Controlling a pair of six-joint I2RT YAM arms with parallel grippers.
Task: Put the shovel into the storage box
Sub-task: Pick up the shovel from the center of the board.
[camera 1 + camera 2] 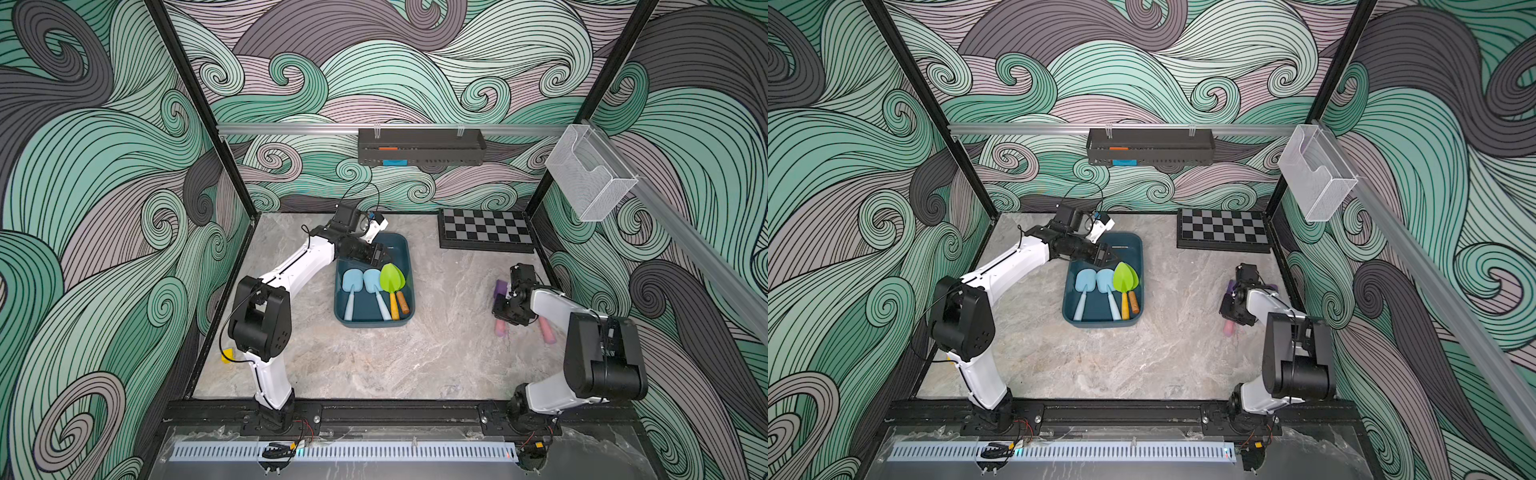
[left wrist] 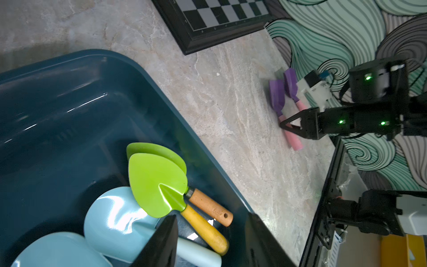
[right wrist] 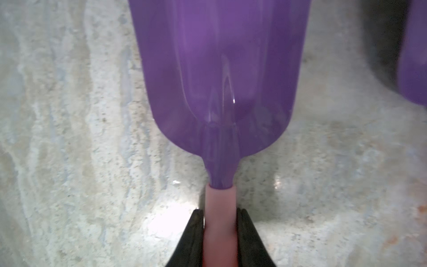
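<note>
Swirling green and grey walls (image 1: 104, 208) are closing round the marbled table (image 1: 374, 365) where I am working. My right gripper (image 3: 220, 212) is clamping the pink handle of a purple shovel (image 3: 217, 81), one jaw pressing on each side just behind the blade's neck. That shovel is lying flat on the table near the right wall, well apart from the box (image 1: 399, 249), with its blade pointing toward the far side. A second purple shovel (image 2: 290, 81) is lying just beside it, nearer the wall. In both top views my own arm is hiding most of the pair.

My left gripper (image 2: 211, 215) is hovering over the far half of the box, jaws standing apart and holding nothing. The box is sitting mid-table, and four shovels are resting in its near half. Two blue shovels (image 1: 361, 282) are lying side by side, and two green shovels (image 1: 391, 276) are lying next to them, one blade overlapping the other, all with handles pointing toward my bases. A chessboard (image 1: 486, 230) is sitting in the far right corner of the table.
</note>
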